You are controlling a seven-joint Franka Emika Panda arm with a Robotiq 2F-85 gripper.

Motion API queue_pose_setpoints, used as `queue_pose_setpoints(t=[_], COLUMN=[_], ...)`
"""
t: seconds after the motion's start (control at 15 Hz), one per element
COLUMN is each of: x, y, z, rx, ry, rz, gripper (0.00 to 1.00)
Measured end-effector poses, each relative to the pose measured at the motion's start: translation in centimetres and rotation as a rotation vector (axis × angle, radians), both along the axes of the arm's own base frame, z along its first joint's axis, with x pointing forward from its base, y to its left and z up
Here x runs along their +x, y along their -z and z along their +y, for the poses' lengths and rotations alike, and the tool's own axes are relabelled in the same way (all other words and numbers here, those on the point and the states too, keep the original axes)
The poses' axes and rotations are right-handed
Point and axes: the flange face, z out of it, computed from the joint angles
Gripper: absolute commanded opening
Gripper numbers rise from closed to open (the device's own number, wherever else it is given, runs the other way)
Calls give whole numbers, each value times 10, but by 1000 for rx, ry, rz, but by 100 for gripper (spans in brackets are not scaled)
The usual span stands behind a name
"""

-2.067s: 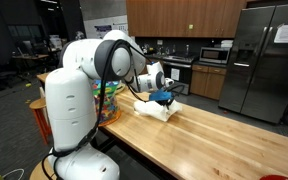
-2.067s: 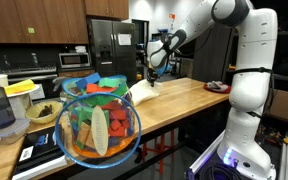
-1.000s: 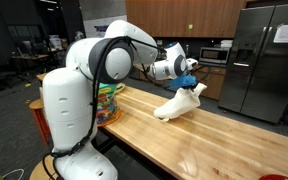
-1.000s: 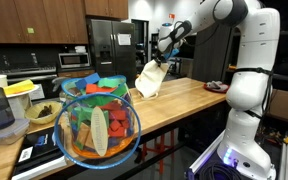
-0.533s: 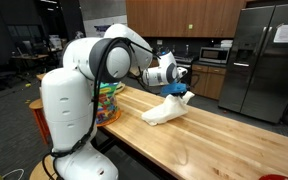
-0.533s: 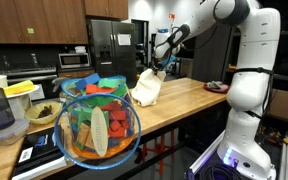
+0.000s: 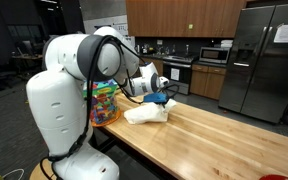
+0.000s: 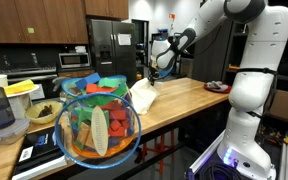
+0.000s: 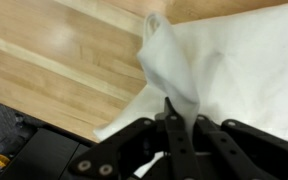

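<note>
Claw: my claw [image 9: 170, 112] is clamped tight on 1 raised fold of the white cloth [image 9: 234, 70]. In the wrist view the jaws meet with only fabric between them.
Cloth position: the cloth [image 7: 147, 114] lies bunched on the wooden worktop [image 7: 224, 135], near the end where the robot's base stands. The claw [image 7: 162, 97] is low over it. In an exterior view the cloth [image 8: 142, 95] rests on the boards and rises to the claw [image 8: 153, 77].
Done, as I judge it: the cloth is gripped and most of it is down on the worktop.
Left, as I judge it: the fabric is not flat. A ridge stands up at the grip and the claw has not let go.
Near edge: in the wrist view the worktop [image 9: 54, 60] ends at the lower left, with dark floor beyond. 1 corner of the cloth reaches close to that edge, and I cannot tell whether it overhangs.
Open room: bare boards run a long way from the cloth towards the refrigerator [image 7: 269, 60].
Crowded side: a basket of colourful toys [image 7: 106, 100] sits just beyond the cloth, beside the robot's body.
Other item: a small dark item [image 8: 217, 87], which I cannot identify, lies well apart from the cloth.
</note>
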Motion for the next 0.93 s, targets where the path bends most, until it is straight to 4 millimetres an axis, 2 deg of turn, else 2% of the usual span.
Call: queue_pose_setpoints(t=[0.13, 0.33, 0.6, 0.93], x=[-10, -18, -22, -17], y=[5, 3, -10, -29], z=[10, 6, -7, -7], rx=[19, 33, 51, 57], ry=[33, 104, 182, 237], rz=[5, -11, -33, -17], gripper=[1, 1, 1, 1])
